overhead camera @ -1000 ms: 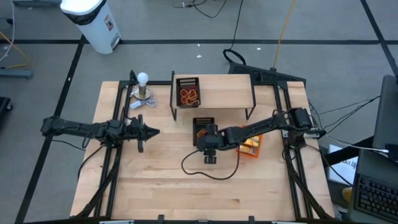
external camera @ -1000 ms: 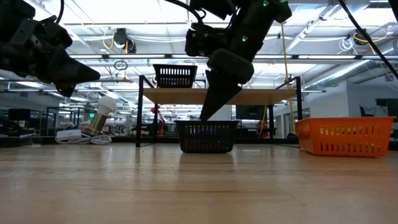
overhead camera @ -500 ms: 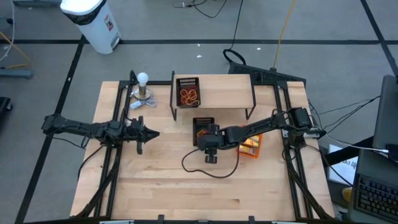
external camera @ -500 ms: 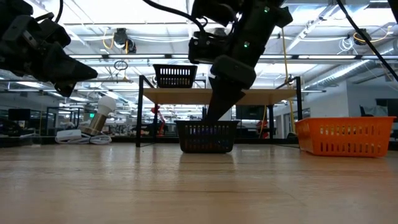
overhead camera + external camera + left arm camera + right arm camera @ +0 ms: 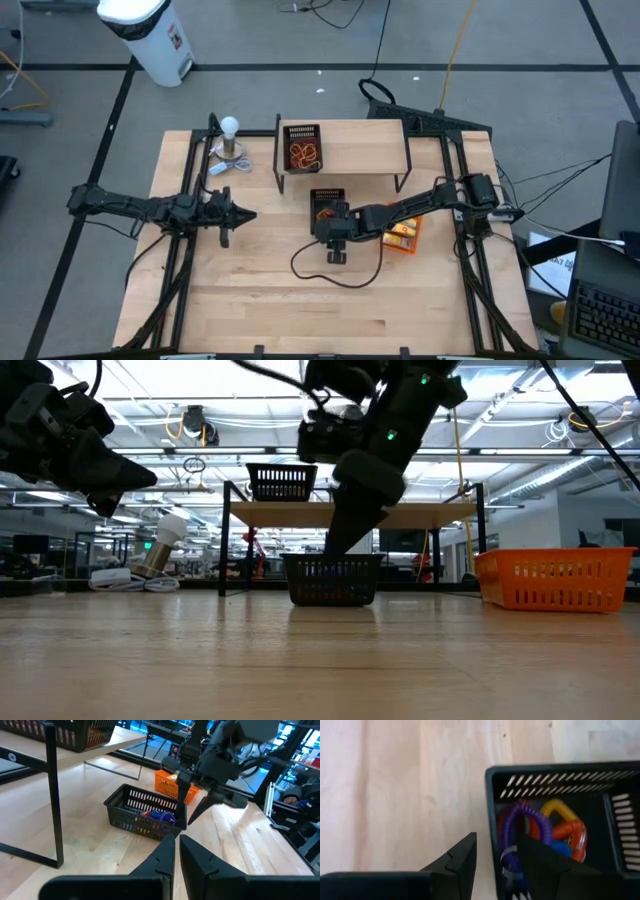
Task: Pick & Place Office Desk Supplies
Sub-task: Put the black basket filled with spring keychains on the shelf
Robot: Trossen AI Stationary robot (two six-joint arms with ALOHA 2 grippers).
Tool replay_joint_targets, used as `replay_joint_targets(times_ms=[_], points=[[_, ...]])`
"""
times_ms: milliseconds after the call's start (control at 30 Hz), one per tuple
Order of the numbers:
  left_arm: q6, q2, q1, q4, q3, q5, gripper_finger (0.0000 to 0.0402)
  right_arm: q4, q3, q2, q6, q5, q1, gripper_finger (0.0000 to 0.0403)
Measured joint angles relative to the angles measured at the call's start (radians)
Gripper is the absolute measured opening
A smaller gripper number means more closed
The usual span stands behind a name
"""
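Right gripper [image 5: 495,860] straddling the black bin [image 5: 560,775] wall
Its wrist view shows jaws spread astride the wall, coiled rings [image 5: 540,827] inside; left gripper [image 5: 176,851] pressed together.

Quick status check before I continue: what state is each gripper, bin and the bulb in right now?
left gripper: shut, empty, hovering away from the bins.
right gripper: fingers straddling the black bin's wall.
black bin on table: upright, holds coloured coil rings.
shelf bin: upright, holds rubber bands.
orange bin: upright.
bulb: upright on its base.
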Motion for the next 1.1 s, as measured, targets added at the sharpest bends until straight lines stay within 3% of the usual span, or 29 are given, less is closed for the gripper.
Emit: replay_joint_targets(times_ms=[433, 533, 700, 1100], points=[[0.006, 0.0, 0.0, -0.004, 0.0, 0.0, 0.0026, 0.01, 0.001, 0.03, -0.006, 0.003, -0.007, 0.0124], [0.01, 0.0, 0.0, -0.005, 0.0, 0.0, 0.0026, -0.003, -0.002, 0.034, -0.002, 0.002, -0.007, 0.0098], [0.006, 0.0, 0.0, -0.008, 0.0, 0.0, 0.0026, 0.001, -0.001, 0.033, 0.004, 0.002, -0.007, 0.0015], [0.001, 0.0, 0.0, -0.014, 0.0, 0.008, 0.0026, -0.046, -0.001, -0.047, 0.041, 0.054, 0.065, 0.0002]])
